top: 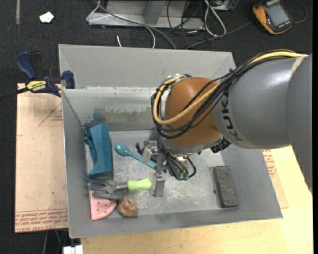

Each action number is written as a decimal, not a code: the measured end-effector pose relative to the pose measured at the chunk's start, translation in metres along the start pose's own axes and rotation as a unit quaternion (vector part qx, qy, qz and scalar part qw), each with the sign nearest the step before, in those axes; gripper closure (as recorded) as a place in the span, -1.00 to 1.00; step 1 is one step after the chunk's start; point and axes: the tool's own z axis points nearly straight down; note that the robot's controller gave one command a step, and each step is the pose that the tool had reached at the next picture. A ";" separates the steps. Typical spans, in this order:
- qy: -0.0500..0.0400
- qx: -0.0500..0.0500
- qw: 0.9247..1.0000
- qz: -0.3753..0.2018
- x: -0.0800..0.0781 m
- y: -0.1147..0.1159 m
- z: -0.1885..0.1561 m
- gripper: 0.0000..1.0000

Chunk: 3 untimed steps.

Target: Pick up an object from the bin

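The fingers (159, 186) are noted apart and low over the bin (194, 198) floor, the handle end of the teal spoon (130, 152) lying between them, apparently placed for clamping; a green-handled tool (130, 186) rests just beside them.

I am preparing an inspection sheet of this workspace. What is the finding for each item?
Surface: grey metal bin, floor scuffed.
Job's things: teal spoon and green-handled tool, nearest the gripper.
Clutter: blue box, pink piece, brown lump at left; dark grey block at right.
Grippers: gripper low in the bin, beside the green handle.
Cables: yellow and black cables on the arm; floor cables beyond the bin.
Surroundings: dark floor, orange device.
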 end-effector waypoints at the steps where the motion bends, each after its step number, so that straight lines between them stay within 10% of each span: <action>1: -0.004 -0.001 1.000 0.002 -0.002 -0.001 -0.004 -1.00; 2: -0.007 -0.001 0.999 -0.045 -0.057 -0.047 0.062 -1.00; 3: -0.007 -0.001 0.997 -0.078 -0.042 -0.055 0.090 -1.00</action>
